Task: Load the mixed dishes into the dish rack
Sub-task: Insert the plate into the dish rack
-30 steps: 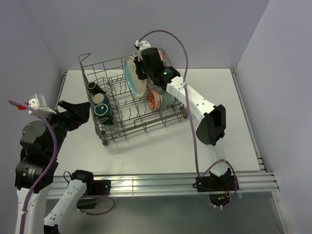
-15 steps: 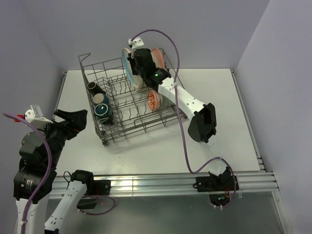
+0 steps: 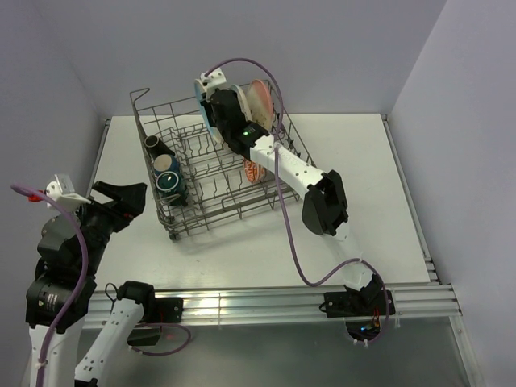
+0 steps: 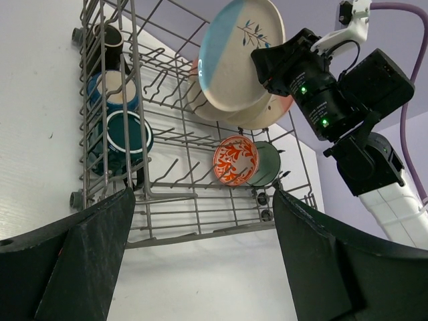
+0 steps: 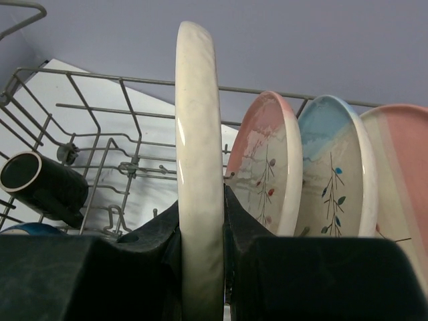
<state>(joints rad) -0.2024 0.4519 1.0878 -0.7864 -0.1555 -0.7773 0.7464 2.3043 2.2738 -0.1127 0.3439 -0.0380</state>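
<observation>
Four plates: the right fingers [image 5: 164, 237] clamp a blue-and-cream plate [image 4: 234, 60] upright on edge over the far side of the dish rack [image 3: 230, 211] on the bench [image 3: 363, 161], and three plates [image 5: 331, 174] stand racked beside it. Three mugs [image 4: 114, 90] lie sideways at the rack's left end. Two bowls [image 4: 235, 160] stand on edge, the green one half hidden. The left fingers [image 4: 87, 254] are spread wide and hold nothing.
</observation>
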